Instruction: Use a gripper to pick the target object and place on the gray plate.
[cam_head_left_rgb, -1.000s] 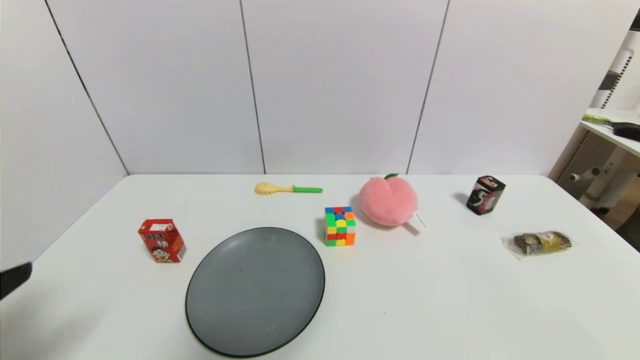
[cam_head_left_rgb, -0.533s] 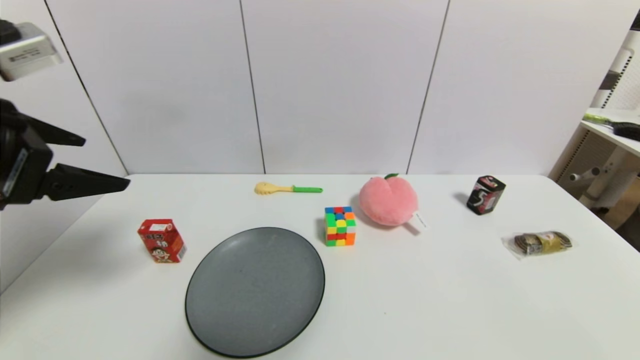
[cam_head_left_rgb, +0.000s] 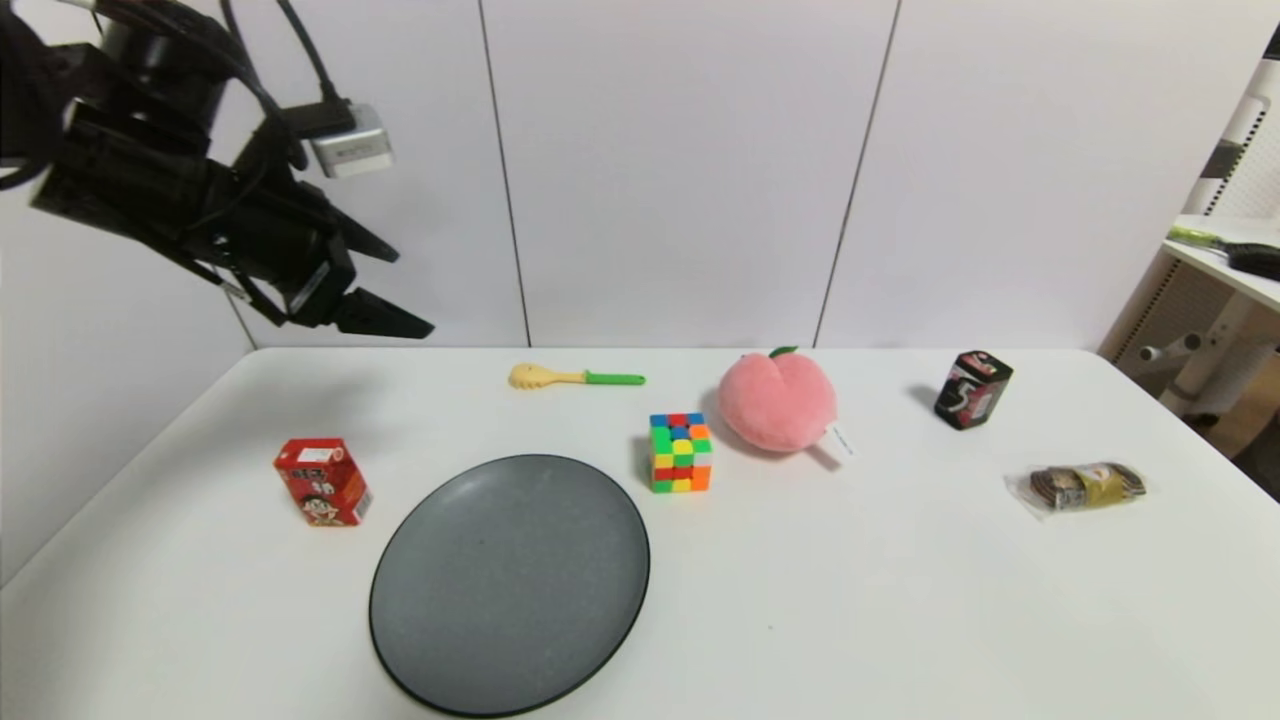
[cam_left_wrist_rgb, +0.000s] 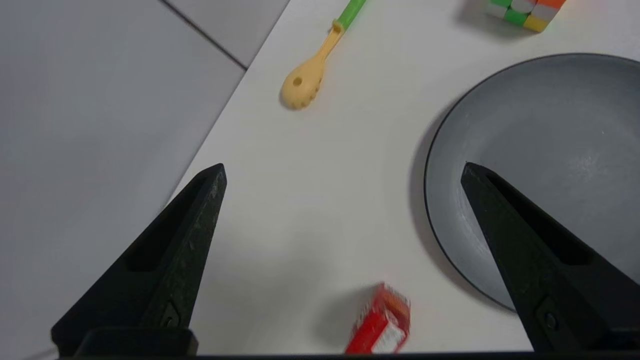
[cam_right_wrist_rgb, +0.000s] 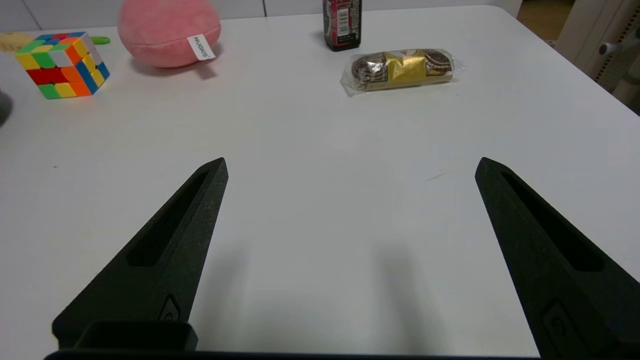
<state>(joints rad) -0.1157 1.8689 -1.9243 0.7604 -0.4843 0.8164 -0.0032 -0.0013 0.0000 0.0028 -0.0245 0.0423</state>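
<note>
Presently we list, on our white table (cam_head_left_rgb: 900, 620):

Left gripper (cam_head_left_rgb: 405, 290): raised above the table's far left corner, fingers spread wide, nothing between them. Its wrist view shows bare tabletop under the gap.

Right gripper (cam_right_wrist_rgb: 350, 167): low over the near right part of the table, fingers wide apart, holding nothing; out of the head view.

Toy pasta spoon (cam_head_left_rgb: 574, 378): lying flat near the far edge, pale yellow toothed head toward our left, green handle toward our right. Open surface on all sides of it; the Rubik's cube (cam_head_left_rgb: 680, 452) is its closest neighbour, nearer us and to the right.

Gray plate (cam_head_left_rgb: 510, 582): near the front edge, left of centre, nothing on it. Well apart from the spoon, with bare table between.

Red carton (cam_head_left_rgb: 323, 481): upright, just left of the plate.

Plush peach (cam_head_left_rgb: 778, 400): just beside the cube, farther right.

Black box (cam_head_left_rgb: 972, 389) and wrapped snack (cam_head_left_rgb: 1085, 486): far right, apart from the rest.
</note>
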